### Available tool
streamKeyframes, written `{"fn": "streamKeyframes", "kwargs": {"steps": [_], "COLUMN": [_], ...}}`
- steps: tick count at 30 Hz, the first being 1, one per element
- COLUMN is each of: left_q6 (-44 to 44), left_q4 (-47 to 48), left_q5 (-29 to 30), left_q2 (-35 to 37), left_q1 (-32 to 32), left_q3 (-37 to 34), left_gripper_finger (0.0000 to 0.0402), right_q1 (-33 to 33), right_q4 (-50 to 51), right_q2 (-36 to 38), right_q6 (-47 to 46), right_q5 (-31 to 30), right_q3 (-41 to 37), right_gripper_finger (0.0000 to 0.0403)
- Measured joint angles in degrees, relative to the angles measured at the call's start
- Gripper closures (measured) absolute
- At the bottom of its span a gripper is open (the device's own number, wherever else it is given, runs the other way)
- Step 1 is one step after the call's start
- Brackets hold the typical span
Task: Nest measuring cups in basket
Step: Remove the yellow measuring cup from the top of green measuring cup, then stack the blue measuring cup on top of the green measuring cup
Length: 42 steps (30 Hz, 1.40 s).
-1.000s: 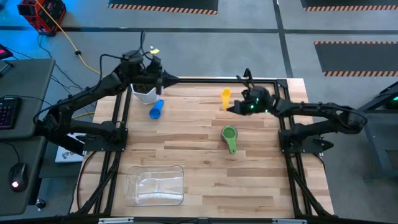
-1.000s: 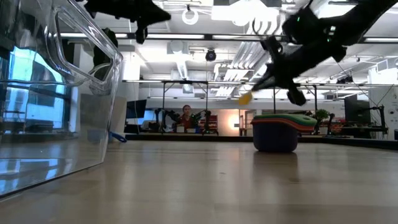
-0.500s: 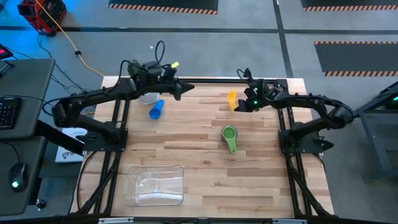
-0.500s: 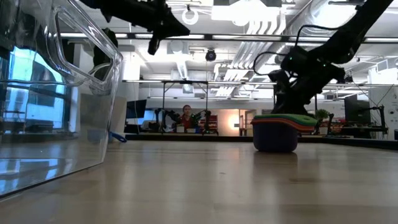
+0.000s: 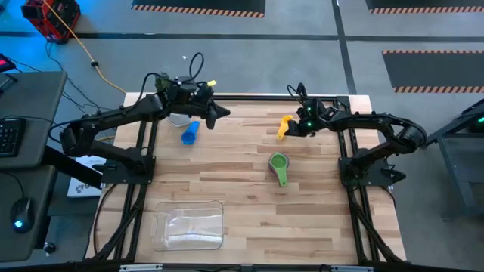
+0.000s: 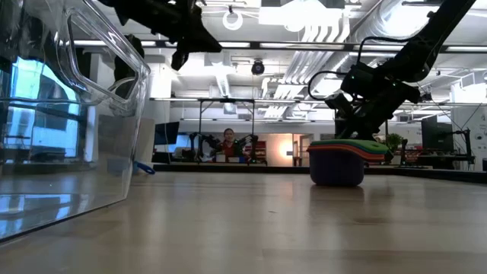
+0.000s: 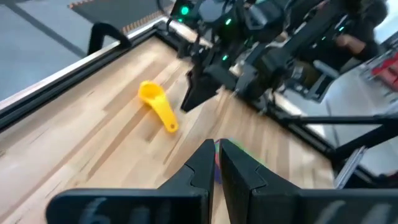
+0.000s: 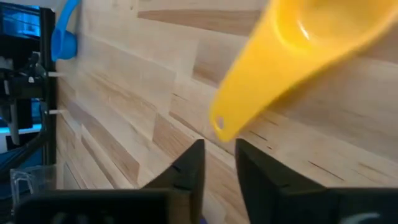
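Currently the right gripper (image 5: 296, 127), jaws slightly parted and empty, hovered at three o'clock of the small yellow plastic measuring cup (image 5: 283, 126) on the table; regrasp its handle squarely, I judged.

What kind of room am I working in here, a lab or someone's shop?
Most likely a robotics lab or open workshop: striped hazard tape marks the concrete floor, exposed ducts and strip lights run overhead, and a person sits among more benches and rigs behind the table.

High view looks straight down on the whole table (image 5: 242, 189). Low view sits at tabletop level, facing the room. Both wrist views, close in, share the yellow cup (image 7: 157, 106).
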<state>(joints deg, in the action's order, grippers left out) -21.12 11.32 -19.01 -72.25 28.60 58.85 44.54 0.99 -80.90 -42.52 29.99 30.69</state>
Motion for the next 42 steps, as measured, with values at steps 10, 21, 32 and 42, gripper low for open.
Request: {"fn": "streamKeyframes", "kwargs": {"steps": [10, 21, 32, 42], "left_q6": [2.13, -1.63, 6.24, 14.33], "left_q4": [18.07, 33.48, 31.16, 31.71], "left_q5": [1.34, 16.48, 23.01, 22.27], "left_q2": [5.13, 3.98, 3.98, -2.16], "left_q1": [4.48, 1.82, -1.31, -1.23], "left_q3": [0.02, -9.80, -15.78, -15.76], "left_gripper_finger": [0.0395, 0.0352, 0.0220, 0.0202], "right_q1": [2.80, 3.86, 3.86, 3.86], "right_q4": [9.44, 18.61, 19.50, 19.54], "right_q2": [1.48, 3.34, 3.34, 3.34], "right_q6": [5.08, 11.52, 12.09, 11.97], "right_q5": [1.38, -0.01, -2.77, -3.01], "right_q3": [8.71, 17.66, 18.06, 18.06], "right_gripper_finger": [0.0208, 0.0199, 0.0198, 0.0198]}}
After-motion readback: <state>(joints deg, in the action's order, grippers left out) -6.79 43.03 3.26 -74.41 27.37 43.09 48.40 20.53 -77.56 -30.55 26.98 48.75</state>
